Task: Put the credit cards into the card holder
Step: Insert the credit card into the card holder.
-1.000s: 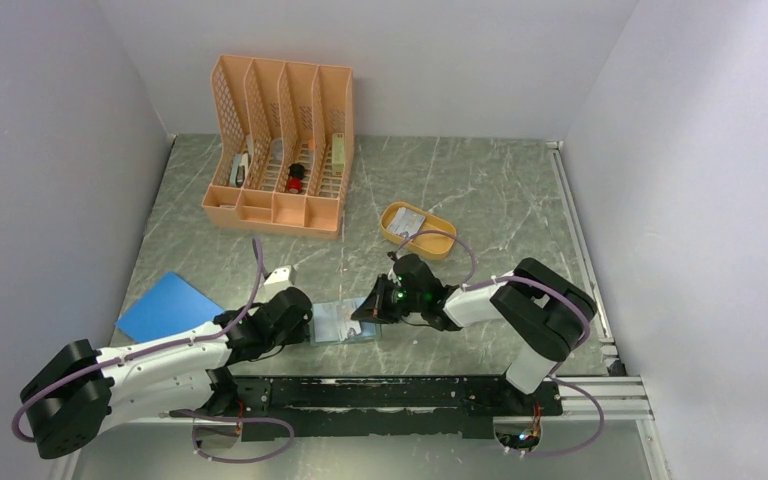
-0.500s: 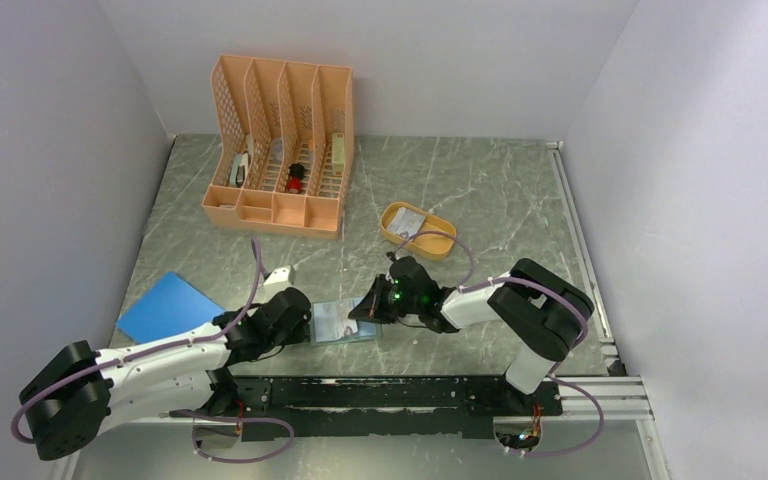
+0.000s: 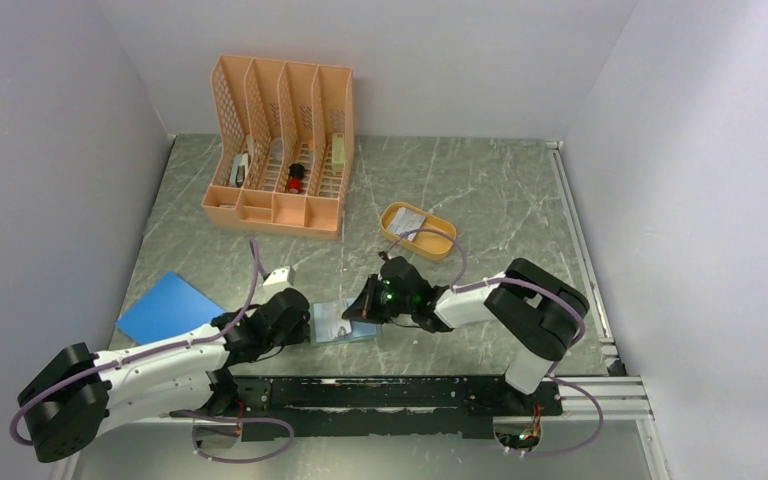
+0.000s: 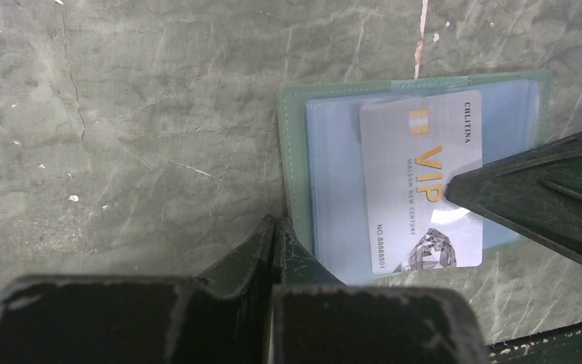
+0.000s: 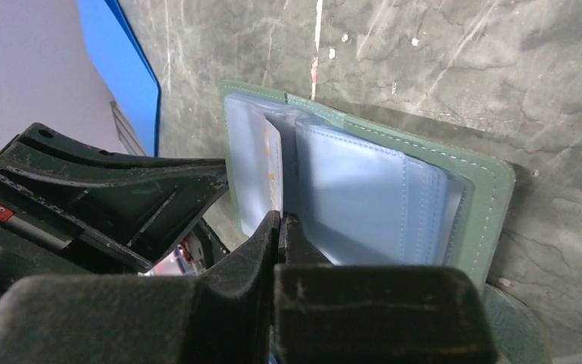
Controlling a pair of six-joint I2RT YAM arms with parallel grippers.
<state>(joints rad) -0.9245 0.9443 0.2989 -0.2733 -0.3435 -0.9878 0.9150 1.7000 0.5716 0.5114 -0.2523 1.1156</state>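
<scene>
Both arms are built alike: white tube-like links joined by chunky, rounded black housings. The left arm [image 3: 150, 360] and the right arm [image 3: 472, 300] each carry a lilac cable [image 3: 257, 270] that runs in loose loops along the outside. A small green light [image 3: 391, 296] glows on the right wrist. A black rail [image 3: 390, 392], streaked with pale scratches, carries both bases. Up close, the left gripper [image 4: 275, 227] and right gripper [image 5: 281, 221] have matte black, wedge-shaped fingers with chipped, grey-speckled edges.
</scene>
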